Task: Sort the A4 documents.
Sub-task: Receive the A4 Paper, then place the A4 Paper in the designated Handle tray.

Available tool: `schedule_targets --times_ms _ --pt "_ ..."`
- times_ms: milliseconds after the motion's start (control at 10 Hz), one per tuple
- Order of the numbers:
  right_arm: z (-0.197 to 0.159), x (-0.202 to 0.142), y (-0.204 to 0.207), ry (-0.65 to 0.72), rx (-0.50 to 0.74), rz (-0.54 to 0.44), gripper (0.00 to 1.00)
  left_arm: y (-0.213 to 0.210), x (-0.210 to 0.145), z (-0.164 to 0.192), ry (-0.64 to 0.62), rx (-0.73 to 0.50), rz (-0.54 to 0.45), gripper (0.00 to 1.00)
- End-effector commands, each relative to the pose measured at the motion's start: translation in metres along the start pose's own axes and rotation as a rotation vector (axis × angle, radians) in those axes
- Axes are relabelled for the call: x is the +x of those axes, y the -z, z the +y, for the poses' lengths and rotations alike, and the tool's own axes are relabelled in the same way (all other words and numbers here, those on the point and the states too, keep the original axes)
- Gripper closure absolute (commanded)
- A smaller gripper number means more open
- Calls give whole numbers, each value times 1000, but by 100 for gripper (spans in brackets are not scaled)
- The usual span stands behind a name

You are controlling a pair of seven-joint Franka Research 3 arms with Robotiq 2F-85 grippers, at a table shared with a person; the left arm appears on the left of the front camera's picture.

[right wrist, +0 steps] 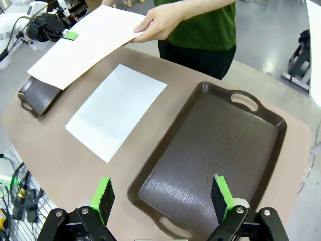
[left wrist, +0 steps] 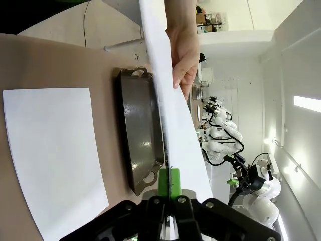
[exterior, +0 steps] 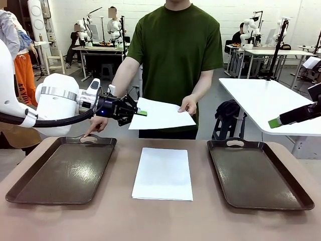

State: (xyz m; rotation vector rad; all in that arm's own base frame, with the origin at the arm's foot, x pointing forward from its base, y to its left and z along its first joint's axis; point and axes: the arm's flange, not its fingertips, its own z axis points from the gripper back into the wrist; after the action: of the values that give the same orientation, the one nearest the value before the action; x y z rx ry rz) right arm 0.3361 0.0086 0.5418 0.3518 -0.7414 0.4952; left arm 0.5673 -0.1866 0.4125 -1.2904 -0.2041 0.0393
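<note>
Paper this thin looked light and floppy, so pinching an edge made sense: left pincer (exterior: 140, 113) was clamped on the raised sheet (exterior: 163, 116) by its left edge mid-frame, person's hand (exterior: 188, 105) at its right; second sheet (exterior: 163, 173) lay flat lower centre on the tabletop (exterior: 120, 221), and right pincer (right wrist: 162, 195) gaped apart.

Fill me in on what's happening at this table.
A handover looks under way. The person holds out a white sheet with one hand, and the left gripper is shut on the sheet's opposite edge. The person's other hand touches the handle of the left tray. A second sheet lies flat on the table between the two brown trays. The right gripper hangs open above the right tray.
</note>
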Motion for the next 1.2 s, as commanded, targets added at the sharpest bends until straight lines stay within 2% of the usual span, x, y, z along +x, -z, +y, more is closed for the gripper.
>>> schedule_targets --times_ms 0,200,300,400,1100 --pt "-2 1 1 1 16 -16 0 1 -2 1 22 -45 2 100" --pt "-2 1 1 1 16 -16 0 -1 -2 -4 38 -47 42 100" --pt "-2 1 1 1 16 -16 0 -15 -8 -15 108 16 114 100" --pt "-2 1 1 1 16 -16 0 2 -2 -2 7 -18 20 100" --pt "-2 1 1 1 16 -16 0 2 -2 -2 7 -18 20 100"
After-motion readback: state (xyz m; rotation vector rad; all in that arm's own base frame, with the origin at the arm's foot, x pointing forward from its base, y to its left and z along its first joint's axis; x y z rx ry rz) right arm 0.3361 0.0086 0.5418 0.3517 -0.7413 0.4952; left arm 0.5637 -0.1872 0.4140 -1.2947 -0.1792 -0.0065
